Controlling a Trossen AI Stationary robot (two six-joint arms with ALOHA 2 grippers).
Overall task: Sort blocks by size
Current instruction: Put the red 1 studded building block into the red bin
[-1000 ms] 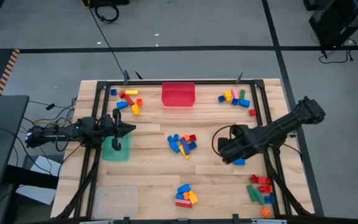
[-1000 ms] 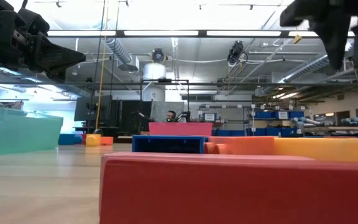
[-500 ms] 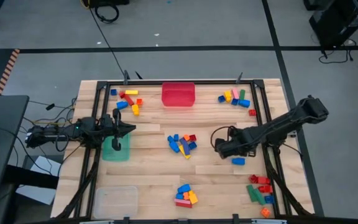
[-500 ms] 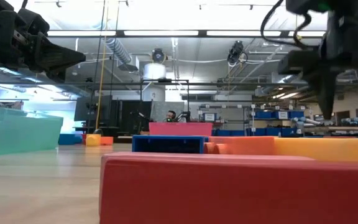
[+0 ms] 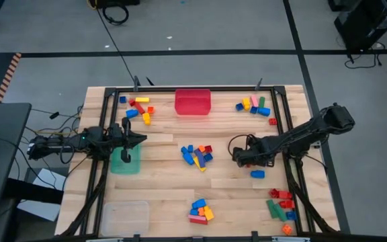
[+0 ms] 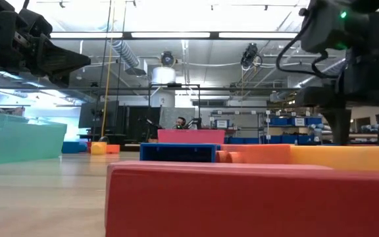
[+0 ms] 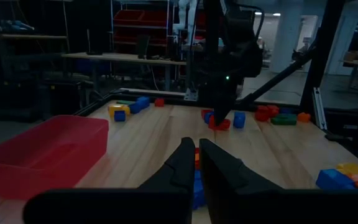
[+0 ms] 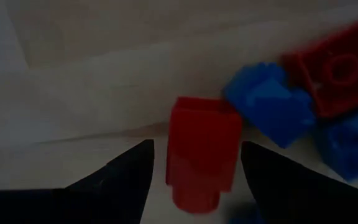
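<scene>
My right gripper [image 5: 238,158] points down just right of the table's middle, open. In the right wrist view a small red block [image 8: 201,155] lies on the wood between its two fingers, which stand on either side without touching it. A blue block [image 8: 269,102] and another red block [image 8: 334,65] lie right beside it. The left wrist view shows the same gripper [image 7: 221,115] low over these red and blue blocks [image 7: 220,123]. My left gripper [image 5: 142,140] waits level and shut at the left, above the green bin [image 5: 125,163].
A red bin [image 5: 193,102] stands at the far middle and a clear bin [image 5: 124,216] at the near left. Block piles lie far left [image 5: 138,109], far right [image 5: 255,105], centre [image 5: 197,154], near middle [image 5: 200,211] and near right [image 5: 281,202]. A lone blue block [image 5: 257,174] lies by my right gripper.
My right gripper has sunk toward the table and shifted a little toward the table's left and far edges, turning to point straight down. Its fingers have spread wider. It now stands low over the blocks right of the centre pile.
</scene>
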